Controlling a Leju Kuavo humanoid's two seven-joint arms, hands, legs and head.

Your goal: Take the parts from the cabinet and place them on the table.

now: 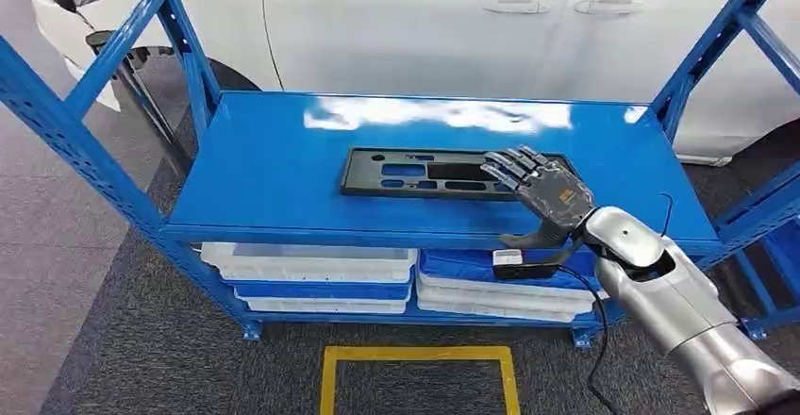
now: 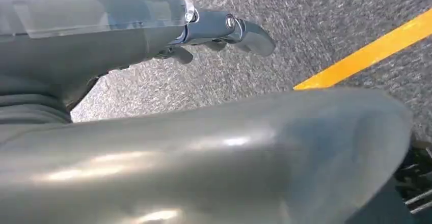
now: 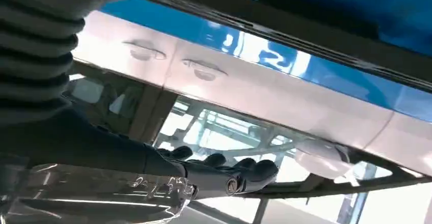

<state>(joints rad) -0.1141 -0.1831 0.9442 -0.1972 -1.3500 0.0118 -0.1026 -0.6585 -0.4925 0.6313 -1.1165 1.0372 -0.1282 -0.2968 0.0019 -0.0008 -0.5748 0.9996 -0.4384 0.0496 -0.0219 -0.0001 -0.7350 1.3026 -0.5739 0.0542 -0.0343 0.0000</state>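
White car body [image 1: 406, 19] fills the background behind the blue steel rack [image 1: 283, 198]. On the rack's top shelf lies a flat black plastic panel with cut-outs [image 1: 415, 173], flat near the middle. The right hand [image 1: 542, 191] is over the panel's right end, fingers [image 1: 509, 165] stretched out and spread above it, gripping nothing; contact, cannot tell. The left hand [image 2: 224, 30] hangs over grey carpet [image 2: 305, 35], fingers loosely extended, empty.

No readable text, labels, brands or numbers anywhere. Small white sticker on black box [image 1: 520, 262] at right wrist: print too small to read.
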